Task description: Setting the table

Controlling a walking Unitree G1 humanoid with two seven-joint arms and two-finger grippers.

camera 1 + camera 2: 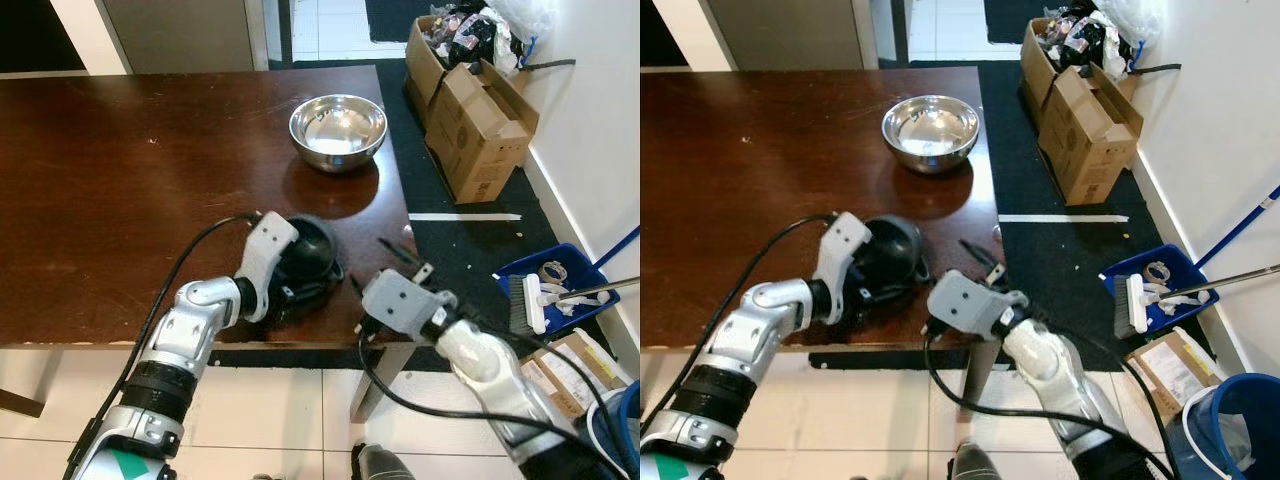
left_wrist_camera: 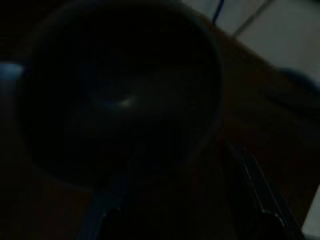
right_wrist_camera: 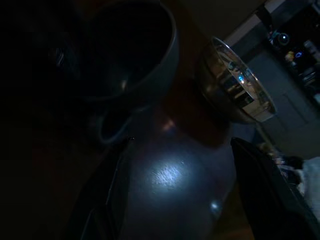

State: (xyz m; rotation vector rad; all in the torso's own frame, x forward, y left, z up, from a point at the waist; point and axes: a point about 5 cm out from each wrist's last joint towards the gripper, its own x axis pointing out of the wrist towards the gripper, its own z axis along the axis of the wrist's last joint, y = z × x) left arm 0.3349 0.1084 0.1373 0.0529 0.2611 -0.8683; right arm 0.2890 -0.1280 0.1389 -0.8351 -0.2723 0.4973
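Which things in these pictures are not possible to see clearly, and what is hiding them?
- Dark bowl: partly covered by the left gripper in the eye views; the left wrist view is too dark to show any grasp.
- Right gripper: its wrist housing hides the finger bases, so the opening is unclear.
- Cardboard box contents: too small and cluttered.
- Steel bowl: cut by glare and darkness in the right wrist view.

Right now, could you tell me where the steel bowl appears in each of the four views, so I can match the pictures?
Left eye view: steel bowl on the table's far right corner.
Right eye view: upper middle, same corner.
Left wrist view: cannot be made out.
Right wrist view: upper right, beyond the dark cup.
Shared landmark: the dark cup, nearer than the bowl.
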